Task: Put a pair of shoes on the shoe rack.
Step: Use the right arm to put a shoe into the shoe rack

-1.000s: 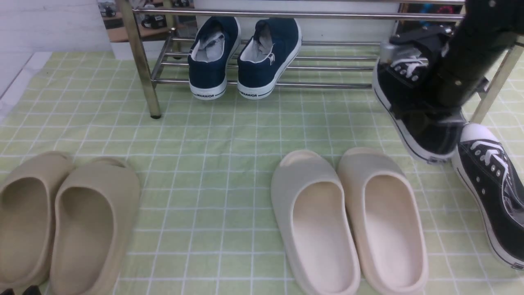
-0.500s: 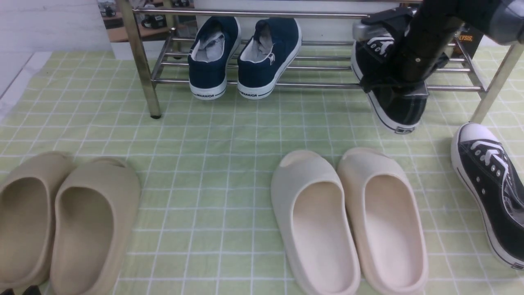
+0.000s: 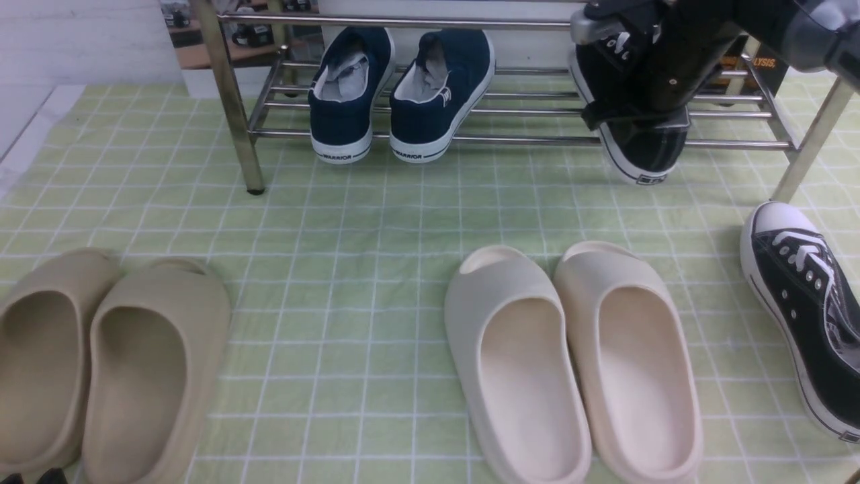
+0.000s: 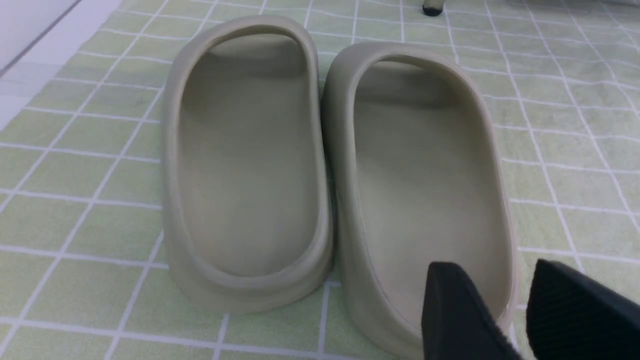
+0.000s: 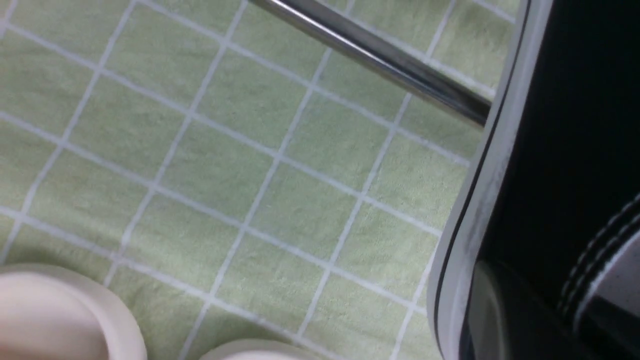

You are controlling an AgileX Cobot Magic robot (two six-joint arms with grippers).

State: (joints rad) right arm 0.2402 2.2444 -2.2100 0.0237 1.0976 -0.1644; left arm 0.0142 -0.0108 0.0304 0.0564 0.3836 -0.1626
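One black sneaker (image 3: 643,151) with a white sole hangs tilted over the right part of the chrome shoe rack (image 3: 524,140), its heel past the front rail. My right gripper (image 3: 641,101) is shut on it from above. In the right wrist view the sneaker's sole edge (image 5: 480,200) crosses a rack rail (image 5: 370,60); whether they touch I cannot tell. The other black sneaker (image 3: 803,302) lies on the green cloth at the far right. My left gripper (image 4: 492,272) stands open and empty, low over the heel of a tan slide (image 4: 425,165).
Two navy sneakers (image 3: 396,94) sit on the rack's left half. A tan pair of slides (image 3: 101,356) lies at the front left, a cream pair (image 3: 571,356) at the front middle. The rack's legs (image 3: 232,101) stand on the cloth.
My right arm has carried the black sneaker left and away from me, from beside the floor sneaker to over the rack's rails. The left arm has not moved.
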